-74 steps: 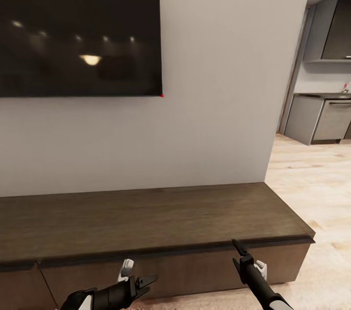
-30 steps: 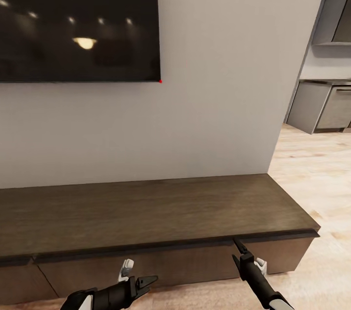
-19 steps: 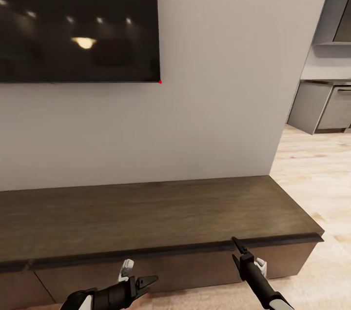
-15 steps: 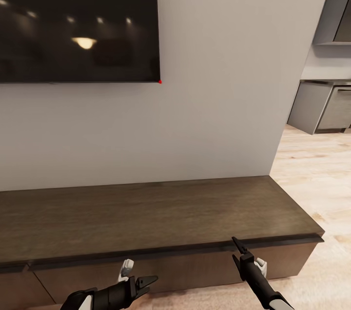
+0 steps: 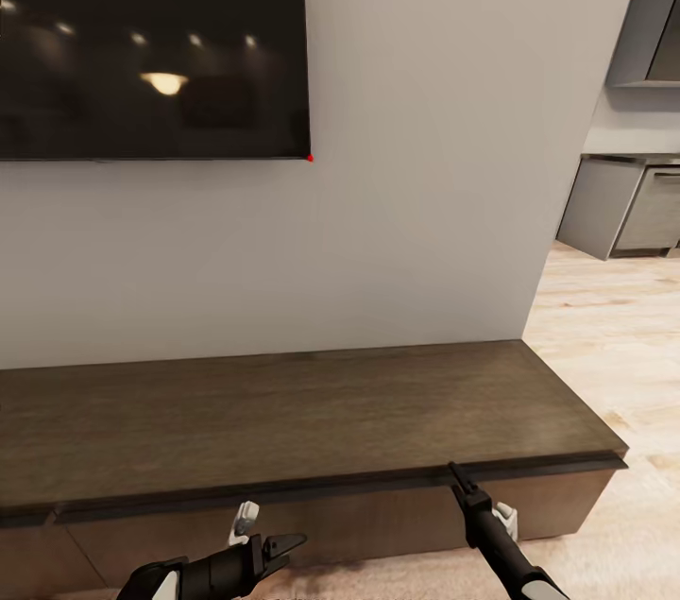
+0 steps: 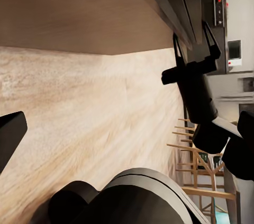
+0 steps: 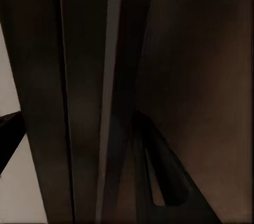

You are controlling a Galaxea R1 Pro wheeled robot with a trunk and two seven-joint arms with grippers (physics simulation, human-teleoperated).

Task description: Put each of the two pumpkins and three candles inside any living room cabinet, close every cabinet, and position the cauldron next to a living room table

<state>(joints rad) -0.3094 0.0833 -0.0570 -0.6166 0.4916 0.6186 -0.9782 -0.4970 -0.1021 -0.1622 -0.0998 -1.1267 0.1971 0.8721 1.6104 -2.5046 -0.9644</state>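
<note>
I faced one long dark cabinet across the lower frame, its top bare. My right claw touched its front lip, fingers spread; my left claw hung open below, over floor.

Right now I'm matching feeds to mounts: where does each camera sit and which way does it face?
Head view: on the head, looking down at the cabinet; the left gripper and right gripper show.
Left wrist view: on the left arm, looking along the floor under the cabinet's edge.
Right wrist view: on the right arm, pressed close to the cabinet.
Head and left wrist views share the right gripper.
</note>
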